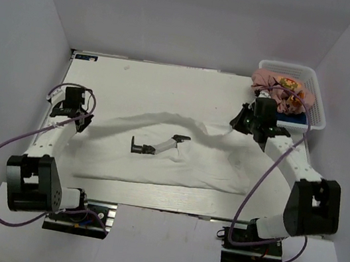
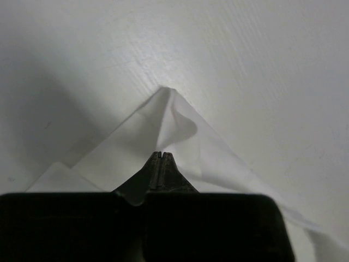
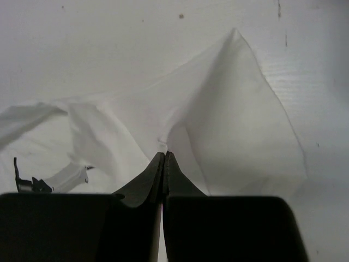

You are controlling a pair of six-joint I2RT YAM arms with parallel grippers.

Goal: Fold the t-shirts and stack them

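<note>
The white t-shirt (image 1: 177,158) lies spread across the middle of the table, its print with dark ends (image 1: 159,146) facing up. My left gripper (image 1: 78,115) is shut on the shirt's left edge; in the left wrist view the closed jaws (image 2: 161,155) pinch the white cloth (image 2: 180,125), which peaks to a corner just beyond them. My right gripper (image 1: 246,126) is shut on the shirt's far right part, and the right wrist view shows the jaws (image 3: 164,154) closed on a raised fold of cloth (image 3: 234,125). The pink t-shirt (image 1: 283,88) lies bunched in the basket, over the navy one (image 1: 295,116).
The white mesh basket (image 1: 316,108) stands at the far right corner of the table, just behind my right gripper. White walls close in the table on the left, back and right. The shirt's print also shows in the right wrist view (image 3: 60,177).
</note>
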